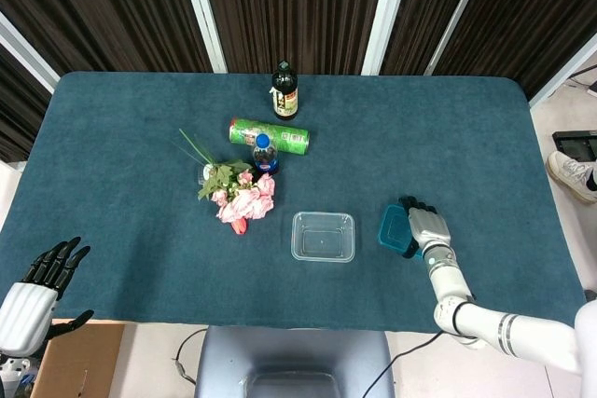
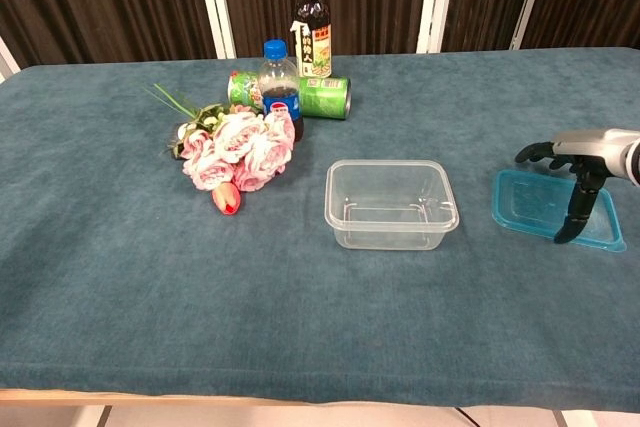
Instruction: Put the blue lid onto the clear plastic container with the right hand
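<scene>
The blue lid (image 1: pixel 391 228) (image 2: pixel 533 203) lies on the teal cloth, to the right of the clear plastic container (image 1: pixel 323 237) (image 2: pixel 391 205), which stands empty and upright. My right hand (image 1: pixel 423 227) (image 2: pixel 578 161) rests on the lid's right part. Its fingers reach left above the lid, and its thumb points down onto the lid's near rim. The lid still looks flat on the cloth. My left hand (image 1: pixel 34 294) stays off the table's near left corner, fingers spread, holding nothing.
A pink flower bunch (image 1: pixel 241 197) (image 2: pixel 232 155) lies left of the container. Behind it are a cola bottle (image 2: pixel 279 81), a green can on its side (image 1: pixel 269 134) and a dark sauce bottle (image 1: pixel 284 90). The table's near edge (image 2: pixel 320 387) runs close below.
</scene>
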